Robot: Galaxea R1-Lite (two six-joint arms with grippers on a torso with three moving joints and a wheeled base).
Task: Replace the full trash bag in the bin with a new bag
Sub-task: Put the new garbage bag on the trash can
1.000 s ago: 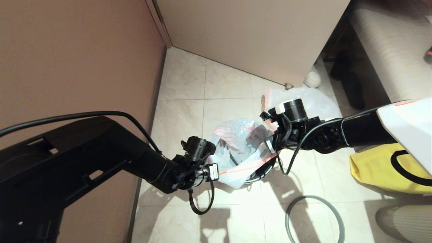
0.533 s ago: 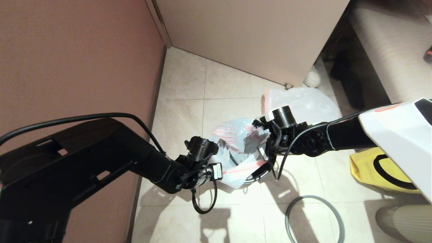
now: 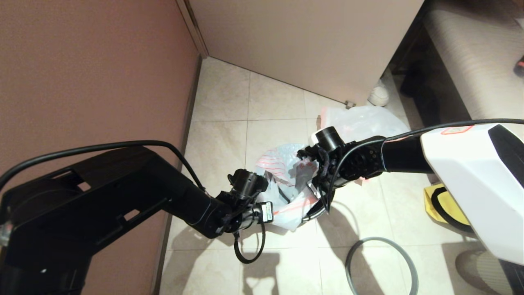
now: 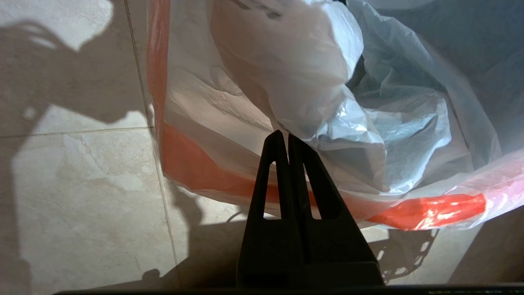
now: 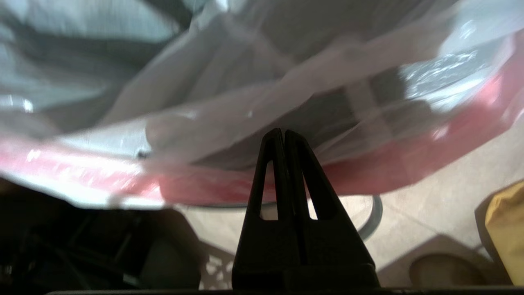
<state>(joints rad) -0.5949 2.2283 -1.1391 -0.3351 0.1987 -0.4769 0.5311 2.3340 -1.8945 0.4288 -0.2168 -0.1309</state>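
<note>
Both claws clamped on the hem of the printed translucent white plastic bag (image 3: 286, 180) draped in the small round black plastic bin (image 3: 313, 213): left gripper (image 4: 284, 137) at near-left rim, right gripper (image 5: 282, 133) opposite. Advised: spread hem evenly outward over rim, avoiding tearing.

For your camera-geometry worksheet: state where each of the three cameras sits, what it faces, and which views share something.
Head view: high, looking down at floor; both arms flank the new bag over the bin.
Left wrist view: behind the shut left gripper, pinching the bag's film.
Right wrist view: behind the shut right gripper, facing the bag's pink hem; grey hoop beyond.
All three share the new bag.
</note>
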